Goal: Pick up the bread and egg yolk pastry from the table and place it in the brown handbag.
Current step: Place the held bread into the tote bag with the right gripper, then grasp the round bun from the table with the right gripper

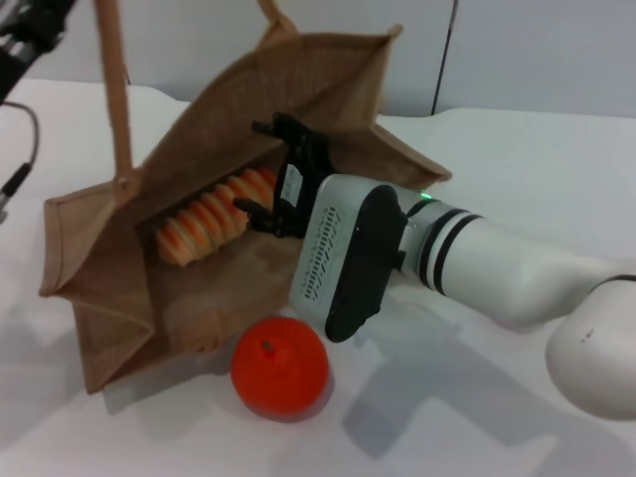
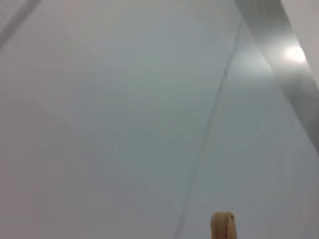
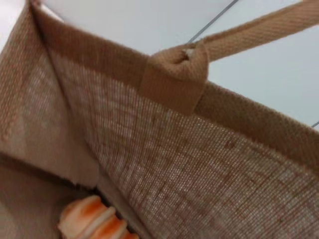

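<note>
The table [image 1: 517, 169] is white and smooth; it fills the view under everything; the brown handbag [image 1: 109, 298] lies on it toward the left, tipped on its side with its mouth wide open; a round orange fruit [image 1: 279, 367] sits on the table just beside the bag's near edge, close enough that they may touch; soft grey shadows fall on the table around the fruit and the bag.
</note>
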`<state>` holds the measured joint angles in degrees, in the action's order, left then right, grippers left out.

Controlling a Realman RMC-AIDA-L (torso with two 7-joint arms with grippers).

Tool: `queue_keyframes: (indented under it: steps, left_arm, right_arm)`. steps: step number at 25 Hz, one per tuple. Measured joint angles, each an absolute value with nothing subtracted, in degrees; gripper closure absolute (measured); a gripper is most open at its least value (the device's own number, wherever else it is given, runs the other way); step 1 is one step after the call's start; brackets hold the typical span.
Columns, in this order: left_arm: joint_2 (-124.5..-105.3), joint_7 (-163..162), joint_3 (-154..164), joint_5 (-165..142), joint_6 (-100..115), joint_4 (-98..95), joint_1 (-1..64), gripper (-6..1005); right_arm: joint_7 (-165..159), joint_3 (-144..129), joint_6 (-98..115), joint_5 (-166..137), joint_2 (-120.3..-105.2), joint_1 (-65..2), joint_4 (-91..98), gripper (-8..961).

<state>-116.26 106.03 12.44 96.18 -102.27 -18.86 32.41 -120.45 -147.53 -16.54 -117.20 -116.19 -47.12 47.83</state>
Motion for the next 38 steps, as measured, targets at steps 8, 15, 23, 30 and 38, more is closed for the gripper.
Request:
queue_keyframes:
  steps: [8, 15, 23, 30, 38]
  left_arm:
    - [-116.41, 110.3, 3.7, 96.2, -97.6, -15.9, 29.6, 885]
    - [-116.44, 113.9, 1.4, 96.3, -94.2, -13.9, 28.9, 884]
    - [-116.39, 114.8, 1.3, 96.2, -93.5, -13.4, 28.9, 884]
    - [-116.36, 114.8, 1.3, 96.2, -92.9, -13.4, 29.0, 884]
    - [-116.37, 114.8, 1.3, 96.2, -92.9, -12.2, 29.5, 884]
  right_arm:
    - [-119.9, -146.1, -16.9, -117.2, -115.45, -42.1, 52.7, 54]
    - [-120.3, -140.6, -15.8, -117.2, -113.94, -37.2, 56.7, 59]
    - [-122.1, -125.4, 2.9, -116.9, -112.28, -31.7, 62.9, 64]
    - [-120.6, -111.3, 27.2, -116.8, -112.37, -29.3, 66.6, 69]
    - [-114.1, -98.4, 40.2, -116.7, -115.51, -32.7, 56.8, 73]
